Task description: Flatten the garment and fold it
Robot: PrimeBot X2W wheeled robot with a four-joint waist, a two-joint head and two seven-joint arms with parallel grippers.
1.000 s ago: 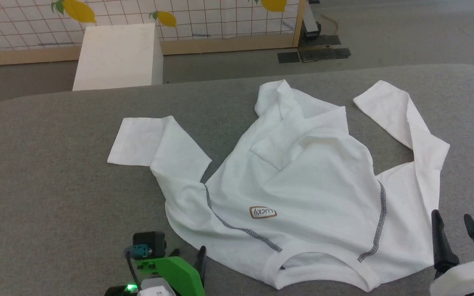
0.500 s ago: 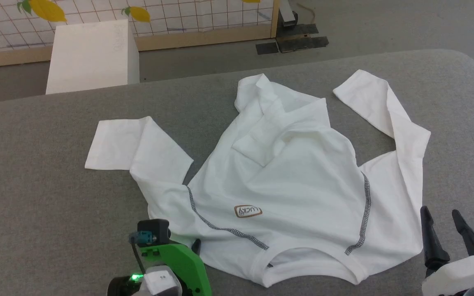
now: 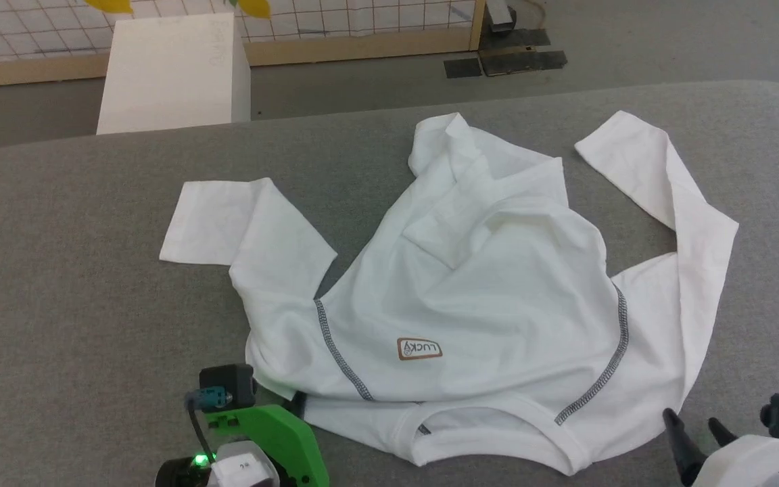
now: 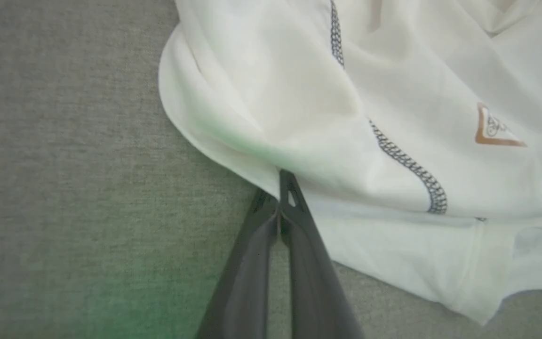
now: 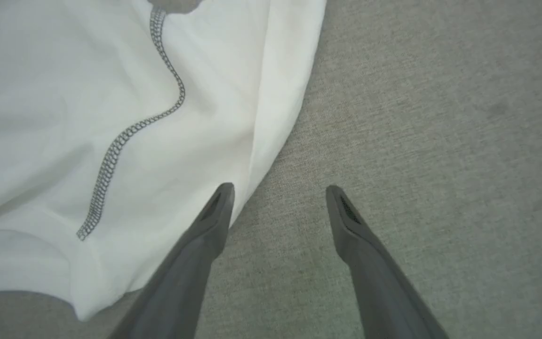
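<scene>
the white garment (image 3: 498,291) lies spread but rumpled on the grey table (image 3: 58,270), neckline toward 6 o'clock in the head view and hem bunched and folded over toward 12 o'clock. one sleeve reaches out to 9 o'clock and lies flat, bent at the elbow; the other runs up the 3 o'clock side and ends near 1 o'clock. the orange-brown patch (image 3: 419,349) sits on the chest, reading upside down, between two dark zigzag seams (image 3: 339,352) that slant down toward the collar. the left claw (image 4: 280,188) is at the garment's 7 o'clock corner, its two dark fingers pressed together with their tips at the shoulder edge, pinching the thin fabric where a soft fold bulges just above them; its green mount (image 3: 268,433) shows at the bottom of the head view. the right claw (image 5: 278,193) hangs at the garment's 5 o'clock corner with fingers spread wide and nothing between them, one fingertip (image 5: 224,193) over the edge of the cloth and the other over bare table. a white box (image 3: 173,67) stands on the floor (image 3: 667,47) beyond the table at 11 o'clock, well apart from the garment.
</scene>
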